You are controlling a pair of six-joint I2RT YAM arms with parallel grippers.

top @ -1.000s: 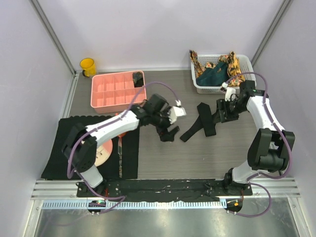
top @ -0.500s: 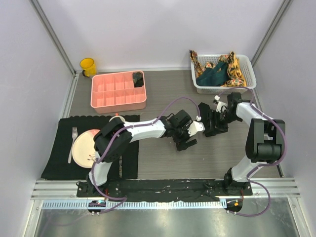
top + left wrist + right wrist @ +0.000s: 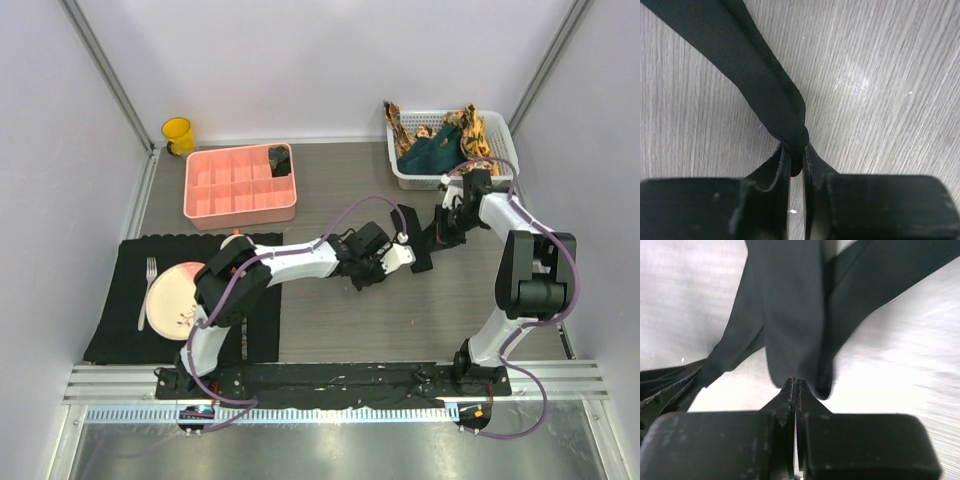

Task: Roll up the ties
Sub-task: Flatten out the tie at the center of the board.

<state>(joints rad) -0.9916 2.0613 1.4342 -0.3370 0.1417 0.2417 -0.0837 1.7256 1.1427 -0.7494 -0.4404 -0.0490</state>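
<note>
A plain black tie (image 3: 421,258) lies stretched across the middle of the wooden table between my two grippers. My left gripper (image 3: 368,276) is shut on its narrow end; in the left wrist view the tie (image 3: 755,75) bunches into the closed tips (image 3: 797,150). My right gripper (image 3: 440,236) is shut on nothing, just above the tie. A dark teal tie (image 3: 428,156) and orange patterned ties (image 3: 472,130) lie heaped in the white basket (image 3: 410,178). A rolled black tie (image 3: 280,158) sits in a tray compartment.
The pink compartment tray (image 3: 235,190) stands at the back left, with a yellow cup (image 3: 178,135) behind it. A black mat (image 3: 115,330) at the front left carries a pink plate (image 3: 172,300) and a fork (image 3: 148,290).
Both arms moved in to the black tie. The left reached down and to the right, the right came down. Both grippers, open before, closed, only the left on the tie.
</note>
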